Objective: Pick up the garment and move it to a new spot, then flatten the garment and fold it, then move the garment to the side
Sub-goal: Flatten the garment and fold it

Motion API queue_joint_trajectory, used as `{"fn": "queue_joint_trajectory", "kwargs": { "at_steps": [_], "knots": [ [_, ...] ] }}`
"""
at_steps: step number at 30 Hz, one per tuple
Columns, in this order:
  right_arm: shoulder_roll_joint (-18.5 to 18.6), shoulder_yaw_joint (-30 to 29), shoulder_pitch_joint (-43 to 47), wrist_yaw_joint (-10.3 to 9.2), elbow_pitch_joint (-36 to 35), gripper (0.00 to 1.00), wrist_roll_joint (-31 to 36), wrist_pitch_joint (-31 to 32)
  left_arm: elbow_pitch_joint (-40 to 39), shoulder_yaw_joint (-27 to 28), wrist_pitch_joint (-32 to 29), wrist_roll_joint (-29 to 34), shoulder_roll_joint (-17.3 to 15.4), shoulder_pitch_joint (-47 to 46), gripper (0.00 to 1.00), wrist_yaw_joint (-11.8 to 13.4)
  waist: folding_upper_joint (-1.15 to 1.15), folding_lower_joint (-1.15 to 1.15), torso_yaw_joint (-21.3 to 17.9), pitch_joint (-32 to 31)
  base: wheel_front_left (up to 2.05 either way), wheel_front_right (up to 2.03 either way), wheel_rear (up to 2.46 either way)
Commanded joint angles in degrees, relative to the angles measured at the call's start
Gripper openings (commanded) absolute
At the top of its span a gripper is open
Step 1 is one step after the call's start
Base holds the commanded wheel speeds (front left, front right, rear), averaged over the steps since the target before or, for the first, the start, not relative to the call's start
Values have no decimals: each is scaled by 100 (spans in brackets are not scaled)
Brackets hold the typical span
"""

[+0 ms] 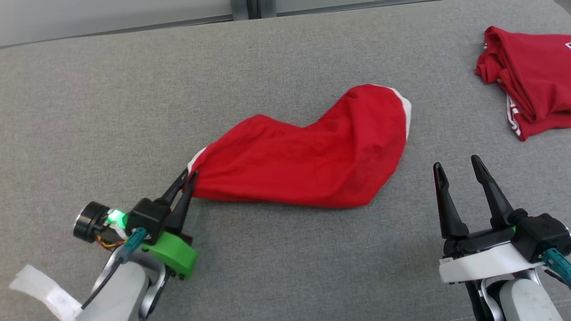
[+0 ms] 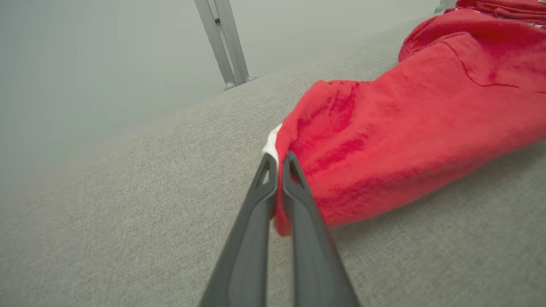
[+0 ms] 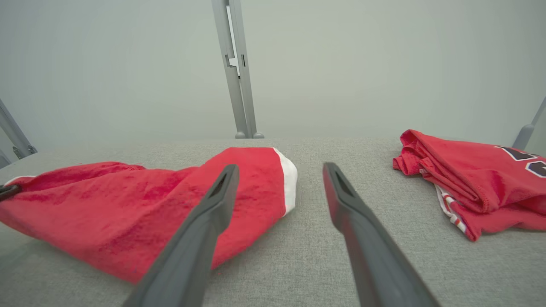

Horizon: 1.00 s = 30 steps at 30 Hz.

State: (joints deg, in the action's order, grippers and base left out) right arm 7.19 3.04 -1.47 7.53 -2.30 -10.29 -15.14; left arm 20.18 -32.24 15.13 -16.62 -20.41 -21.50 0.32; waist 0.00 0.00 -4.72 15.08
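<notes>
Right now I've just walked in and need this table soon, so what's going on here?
The robot is working on a red garment on the grey padded table. Its left gripper is shut on the garment's white-edged corner; the rest of the cloth lies bunched on the table. The right gripper stands open near the garment's other end, holding nothing. A second red garment lies folded at the far right.

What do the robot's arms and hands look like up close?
Each gripper has two long, dark, tapering fingers on a black block. The left gripper sits on a green mount, beside a round black camera, a green light and a teal plug with a black cable. The right gripper sits on a white mount. Both forearms are pale grey.
</notes>
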Motion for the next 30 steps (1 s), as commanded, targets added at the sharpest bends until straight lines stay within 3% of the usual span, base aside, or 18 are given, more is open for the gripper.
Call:
{"fn": "queue_joint_trajectory", "kwargs": {
  "at_steps": [1, 2, 4, 9, 13, 16, 22, 30],
  "knots": [
    [33, -11, 6, -9, -8, 100, 22, 2, 98, 142, -1, -60, -32, 144, 0, -46, 0, 0, 14, -41, 0, 0, 0],
    [34, -5, 19, -9, -7, 100, 22, 1, 97, 320, -1, -129, -18, 142, 16, -86, 0, 0, 11, -59, 0, 0, 0],
    [43, 1, 55, -9, 2, 100, 27, 1, 32, 588, -1, -213, 25, 141, 100, -148, 0, 0, -8, -86, 0, 0, 0],
    [15, 11, 105, -9, 21, 100, 22, 2, -427, 921, -1, -137, 170, -111, 100, -295, 0, 0, -114, -143, 0, 0, 0],
    [-5, 23, 82, -9, 20, 100, 12, 2, -745, 801, -4, 51, 321, -556, 100, -407, 0, 0, -259, -147, 0, 0, 0],
    [-6, 44, 54, -9, -9, 100, 10, 2, -638, 536, -266, 89, 607, -1111, 100, -507, 0, 0, -382, -68, 0, 0, 0],
    [-52, 161, -131, -9, -23, 100, 11, 2, 716, -64, -1211, -302, 1435, -2240, 100, -708, 0, 0, -701, 270, 0, 0, 0],
    [-178, 214, -396, -9, -24, 100, 33, 2, 2734, -492, -1835, -1034, 1733, -3428, 100, -780, 0, 0, -1095, 821, 0, 0, 0]
  ]
}}
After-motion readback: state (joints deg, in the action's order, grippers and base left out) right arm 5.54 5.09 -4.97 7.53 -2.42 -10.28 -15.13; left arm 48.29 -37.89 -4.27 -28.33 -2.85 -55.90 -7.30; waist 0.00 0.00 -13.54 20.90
